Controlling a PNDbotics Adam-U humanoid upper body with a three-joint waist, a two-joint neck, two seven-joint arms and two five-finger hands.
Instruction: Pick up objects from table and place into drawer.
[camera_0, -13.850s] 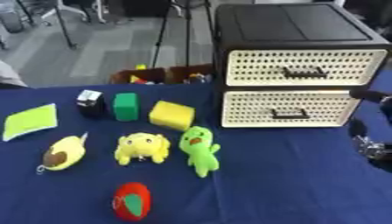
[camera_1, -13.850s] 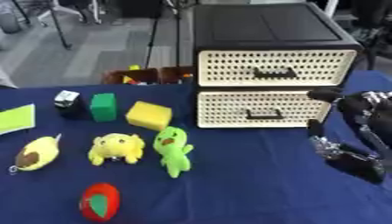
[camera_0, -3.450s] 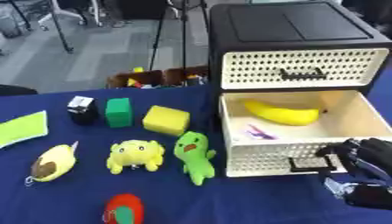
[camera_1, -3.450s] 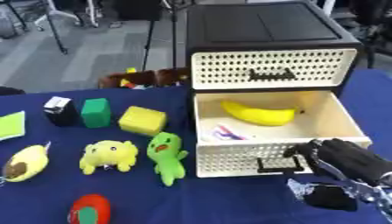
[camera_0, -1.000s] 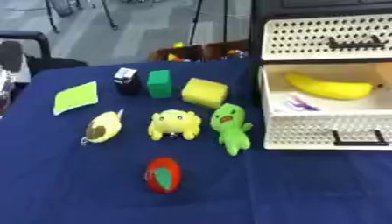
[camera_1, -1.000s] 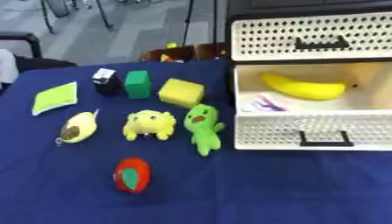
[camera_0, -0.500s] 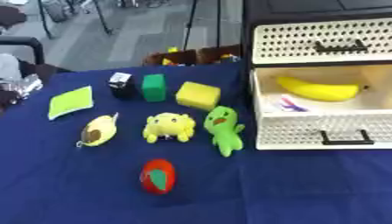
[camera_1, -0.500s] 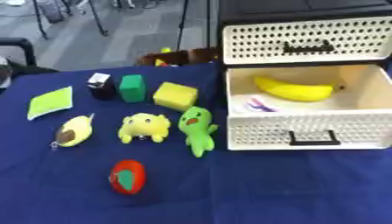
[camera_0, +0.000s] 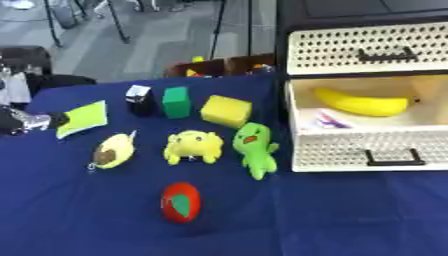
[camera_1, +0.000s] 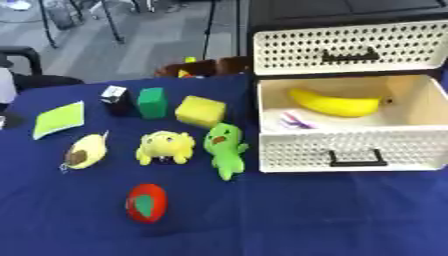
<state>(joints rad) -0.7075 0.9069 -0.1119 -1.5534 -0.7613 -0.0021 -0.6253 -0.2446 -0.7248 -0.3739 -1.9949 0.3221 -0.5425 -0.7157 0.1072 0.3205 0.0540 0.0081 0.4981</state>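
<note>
A blue-clothed table (camera_0: 350, 215) filled most of the view, and on its right stood a black cabinet (camera_1: 332, 10) with two cream perforated drawers, the upper drawer (camera_1: 346, 47) shut and the lower drawer (camera_1: 350, 125) pulled out. Inside the open one lay a yellow banana (camera_1: 332, 103) toward the back, with a small purplish item (camera_1: 293, 120) near its left wall, so at least part of the job looked done. Everything else sat on the cloth to the left of the cabinet and was yet to be moved: a green dinosaur plush (camera_0: 255, 149) nearest the drawer, a yellow frog-like plush (camera_0: 194, 146) beside it, a yellow sponge block (camera_0: 226, 111) behind them, a pale avocado-like toy (camera_0: 112, 151), a flat lime-green pad (camera_0: 83, 118), a green block (camera_0: 176, 102), a small black-and-white cube (camera_0: 138, 98) and, closest to the camera, a red strawberry toy (camera_0: 180, 201). By this count most of the task remained. The left hand (camera_0: 24, 121) showed only as a dark and silver shape at the left edge, just beside the lime pad and gripping nothing visible; whether its fingers were curled or straight could not be told. The right hand appeared in neither view.
</note>
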